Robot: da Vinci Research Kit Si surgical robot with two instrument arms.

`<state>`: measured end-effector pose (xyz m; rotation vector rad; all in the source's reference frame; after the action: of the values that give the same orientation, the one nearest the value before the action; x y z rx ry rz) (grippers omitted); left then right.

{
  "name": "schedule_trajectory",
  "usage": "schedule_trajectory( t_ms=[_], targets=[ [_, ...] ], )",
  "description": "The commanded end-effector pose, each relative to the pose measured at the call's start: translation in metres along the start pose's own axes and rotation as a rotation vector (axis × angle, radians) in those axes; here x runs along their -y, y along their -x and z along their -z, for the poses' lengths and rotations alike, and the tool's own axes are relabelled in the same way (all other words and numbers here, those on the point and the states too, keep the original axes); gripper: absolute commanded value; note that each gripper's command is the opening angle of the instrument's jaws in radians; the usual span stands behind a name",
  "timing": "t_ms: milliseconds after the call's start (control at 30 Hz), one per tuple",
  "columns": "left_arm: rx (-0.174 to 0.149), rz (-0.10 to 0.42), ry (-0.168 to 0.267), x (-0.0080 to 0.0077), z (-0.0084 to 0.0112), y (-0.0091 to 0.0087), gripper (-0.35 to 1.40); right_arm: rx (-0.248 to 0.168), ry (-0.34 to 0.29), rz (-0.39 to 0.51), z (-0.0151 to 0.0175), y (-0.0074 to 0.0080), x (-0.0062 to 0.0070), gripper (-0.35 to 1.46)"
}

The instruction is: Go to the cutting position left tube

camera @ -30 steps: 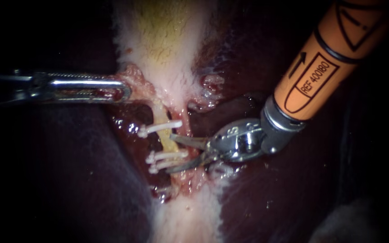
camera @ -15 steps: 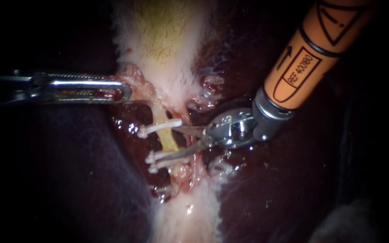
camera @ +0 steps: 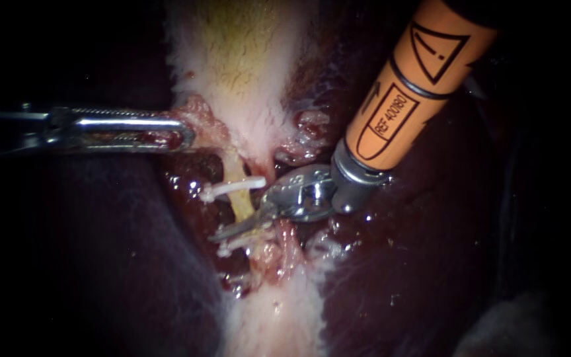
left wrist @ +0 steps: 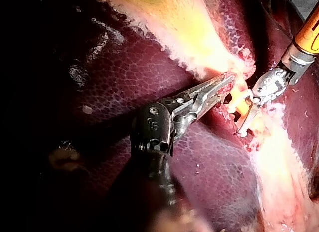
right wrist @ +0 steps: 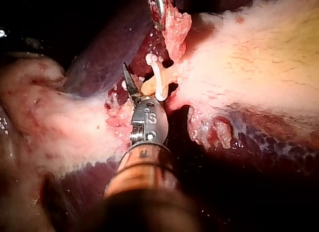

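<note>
Left instrument (camera: 183,135) comes in from the left, jaws pinched on the gallbladder (camera: 239,66) at its lower edge. Just below, the tube (camera: 240,201) runs downward with a clip (camera: 232,188) across it and another clip (camera: 232,246) lower down. Right instrument (camera: 236,228) reaches in from upper right, its tip across the tube between those clips. Liver (camera: 100,264) on both sides.

Right instrument (right wrist: 133,87) tip at yellowish tube (right wrist: 148,86), just beside white clip (right wrist: 160,81); left instrument (right wrist: 158,6) ahead, gripping pink tissue (right wrist: 175,30); gallbladder (right wrist: 259,57) alongside.
</note>
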<state>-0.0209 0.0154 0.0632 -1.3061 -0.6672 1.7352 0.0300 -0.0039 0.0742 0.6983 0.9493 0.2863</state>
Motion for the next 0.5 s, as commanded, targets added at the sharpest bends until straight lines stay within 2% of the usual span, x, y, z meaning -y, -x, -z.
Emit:
schedule_trajectory(
  t_ms=[33,300,500],
  targets=[
    [0.0,0.0,0.0,0.0,0.0,0.0,-0.35,-0.009,-0.01,-0.005,0.0001,-0.0003,0.0003,1.43],
    [0.0,0.0,0.0,0.0001,0.0,0.0,-0.35,-0.095,-0.1,-0.036,-0.0001,-0.002,0.0024,1.43],
    [0.0,0.0,0.0,0.0001,0.0001,0.0,-0.35,-0.141,-0.154,-0.054,0.0002,-0.0037,0.0039,1.43]
  ],
)
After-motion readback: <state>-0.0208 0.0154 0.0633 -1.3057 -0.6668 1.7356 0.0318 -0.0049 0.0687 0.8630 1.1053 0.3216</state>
